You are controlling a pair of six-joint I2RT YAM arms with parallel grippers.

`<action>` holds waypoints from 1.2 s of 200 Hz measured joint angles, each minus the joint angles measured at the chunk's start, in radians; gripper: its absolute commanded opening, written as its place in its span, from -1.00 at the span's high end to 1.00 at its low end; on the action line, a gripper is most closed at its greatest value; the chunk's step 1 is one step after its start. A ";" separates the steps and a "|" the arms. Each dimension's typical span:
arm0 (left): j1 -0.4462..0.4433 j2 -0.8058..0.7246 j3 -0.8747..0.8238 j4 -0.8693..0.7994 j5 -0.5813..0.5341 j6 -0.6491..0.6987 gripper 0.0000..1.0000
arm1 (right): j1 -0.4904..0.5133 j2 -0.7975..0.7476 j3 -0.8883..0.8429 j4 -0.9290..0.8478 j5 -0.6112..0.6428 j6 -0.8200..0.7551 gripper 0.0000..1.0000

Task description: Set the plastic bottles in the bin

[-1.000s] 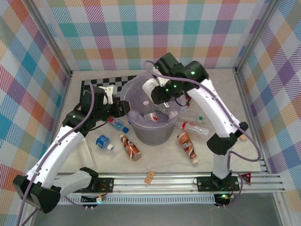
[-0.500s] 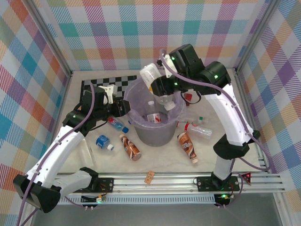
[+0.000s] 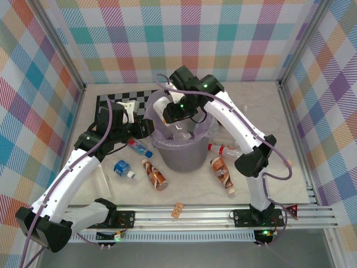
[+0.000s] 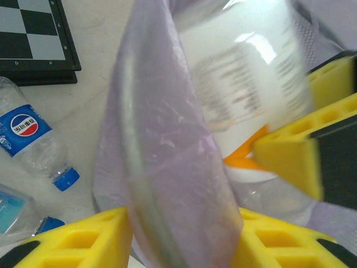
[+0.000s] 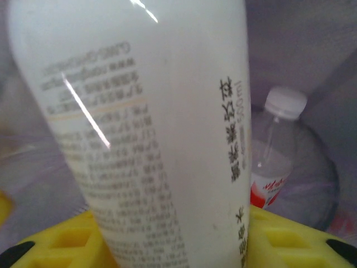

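Observation:
The bin [image 3: 179,159] is a grey bucket with a lilac bag, in the middle of the table. My left gripper [image 3: 147,127] is shut on its left rim; the bagged rim [image 4: 162,162] passes between my yellow fingers [image 4: 83,240]. My right gripper [image 3: 172,111] hangs over the bin's left half, shut on a white printed bottle [image 3: 160,109] [image 5: 139,111] [image 4: 245,84], tilted between its pads [image 5: 290,240]. A clear bottle with a white cap [image 5: 276,151] lies inside the bin. On the table lie a blue-label bottle [image 3: 139,148] [image 4: 33,139], a crushed blue one [image 3: 121,168], two brown ones [image 3: 154,174] [image 3: 222,174] and a red-capped clear one [image 3: 227,151].
A chequered board [image 3: 109,100] lies at the back left. A tan cork-coloured piece [image 3: 177,210] rests by the front rail. Checked walls close in the left, back and right sides.
My right gripper has carried the white bottle from the bin's far side up, then left and down over the bin's left half. The left gripper has stayed on the rim.

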 measured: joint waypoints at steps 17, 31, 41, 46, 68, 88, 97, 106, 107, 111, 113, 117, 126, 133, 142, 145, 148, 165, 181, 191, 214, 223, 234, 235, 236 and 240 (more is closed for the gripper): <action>0.000 0.000 0.000 0.002 0.001 -0.001 0.10 | 0.000 -0.002 -0.087 0.012 -0.006 0.016 0.07; -0.001 0.000 0.000 0.002 0.000 0.000 0.10 | 0.000 -0.002 -0.162 0.039 -0.008 0.026 0.05; -0.001 0.000 0.000 0.003 0.000 0.000 0.10 | 0.000 -0.002 -0.212 0.055 -0.010 0.035 -0.03; -0.001 0.000 0.000 0.002 0.000 0.000 0.10 | 0.000 -0.002 -0.233 0.063 -0.010 0.042 -0.08; -0.001 0.000 0.000 0.002 0.000 0.000 0.10 | 0.000 -0.004 -0.278 0.082 -0.012 0.053 -0.35; -0.001 0.000 0.000 0.002 0.000 0.000 0.10 | 0.000 -0.020 -0.278 0.096 -0.014 0.061 -0.50; -0.001 0.000 0.000 0.002 0.000 0.000 0.10 | 0.000 -0.033 -0.273 0.095 -0.013 0.062 -0.53; -0.001 0.000 0.000 0.002 0.000 0.000 0.10 | 0.000 -0.044 -0.252 0.087 -0.013 0.063 -0.56; -0.001 0.000 0.000 0.002 -0.001 0.000 0.10 | 0.000 -0.045 -0.250 0.087 -0.013 0.062 -0.56; -0.001 0.000 0.000 0.002 -0.001 0.000 0.10 | 0.000 -0.050 -0.236 0.085 -0.013 0.060 -0.58; -0.001 0.000 0.000 0.002 -0.001 0.000 0.10 | 0.000 -0.053 -0.229 0.084 -0.012 0.060 -0.58; -0.001 0.000 0.000 0.002 -0.002 0.000 0.10 | 0.000 -0.057 -0.217 0.084 -0.012 0.059 -0.59; -0.001 0.000 0.000 0.002 -0.004 0.000 0.09 | 0.000 -0.071 -0.182 0.080 -0.008 0.058 -0.65; -0.001 0.000 0.001 0.001 -0.005 0.000 0.08 | 0.000 -0.083 -0.154 0.073 -0.005 0.056 -0.69; -0.001 0.000 0.002 0.000 -0.007 0.000 0.04 | 0.000 -0.103 -0.123 0.065 -0.001 0.050 -0.73; -0.001 0.000 0.004 -0.002 -0.008 0.001 0.03 | 0.000 -0.110 -0.113 0.061 -0.001 0.049 -0.74; -0.001 0.000 0.006 -0.006 -0.008 0.000 0.02 | 0.000 -0.117 -0.104 0.057 0.000 0.048 -0.74; -0.001 0.000 0.029 -0.037 -0.012 0.005 -0.05 | 0.000 -0.176 -0.061 0.038 0.011 0.048 -0.77; -0.001 0.000 0.067 -0.068 -0.015 0.010 -0.08 | 0.000 -0.234 -0.020 0.009 0.022 0.049 -0.76; -0.001 0.000 0.091 -0.079 -0.016 0.012 -0.09 | -0.009 -0.277 -0.002 -0.005 0.027 0.053 -0.74; -0.001 -0.005 0.130 -0.094 -0.013 0.013 -0.06 | -0.060 -0.406 -0.015 -0.037 0.027 0.075 -0.64; -0.001 -0.011 0.132 -0.100 -0.011 0.012 -0.03 | -0.109 -0.470 -0.063 -0.033 0.013 0.088 -0.57; -0.001 -0.019 0.132 -0.109 -0.003 0.011 0.01 | -0.199 -0.562 -0.156 -0.027 -0.016 0.101 -0.48; -0.001 -0.019 0.132 -0.109 -0.003 0.011 0.01 | -0.205 -0.568 -0.163 -0.026 -0.020 0.103 -0.47; -0.001 -0.020 0.132 -0.109 -0.003 0.011 0.02 | -0.218 -0.580 -0.179 -0.024 -0.026 0.107 -0.46; -0.001 -0.022 0.132 -0.110 -0.001 0.011 0.05 | -0.249 -0.611 -0.218 -0.018 -0.039 0.109 -0.41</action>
